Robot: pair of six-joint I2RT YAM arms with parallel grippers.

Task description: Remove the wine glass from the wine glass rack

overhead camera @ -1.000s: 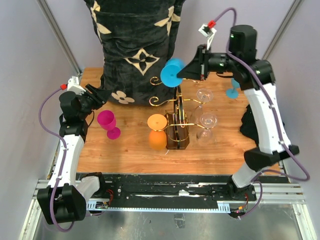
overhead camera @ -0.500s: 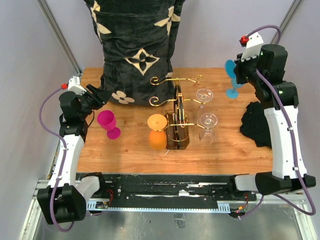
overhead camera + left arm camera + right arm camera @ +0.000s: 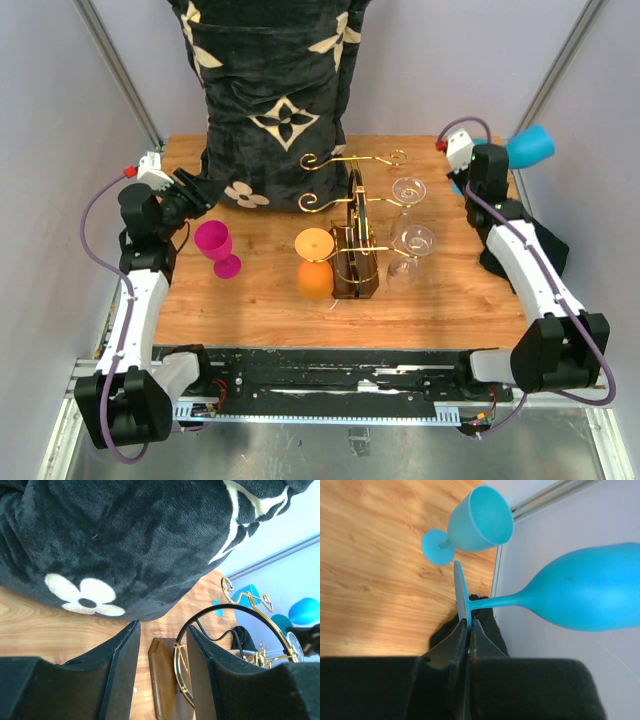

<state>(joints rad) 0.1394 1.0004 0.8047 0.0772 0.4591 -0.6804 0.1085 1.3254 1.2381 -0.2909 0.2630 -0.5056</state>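
Past the far right corner of the tabletop (image 3: 250, 300), the blue wine glass (image 3: 530, 146) is held in the air. It lies sideways with its bowl out beyond the edge, well apart from the wine glass rack (image 3: 355, 240). The right gripper (image 3: 468, 626) is clamped on the thin disc of the glass's foot, one finger pressed on each face. Near that same corner a shorter blue goblet (image 3: 477, 522) stands on the wood. The rack stands at the middle of the tabletop, with an orange glass (image 3: 314, 243) on its left side and two clear glasses (image 3: 408, 190) on its right. Near the far left edge the left gripper (image 3: 162, 630) has its jaws apart with nothing between them, facing a black cushion (image 3: 270, 90). A pink glass (image 3: 213, 243) stands near the left edge. A black cloth (image 3: 490, 258) lies at the right edge.
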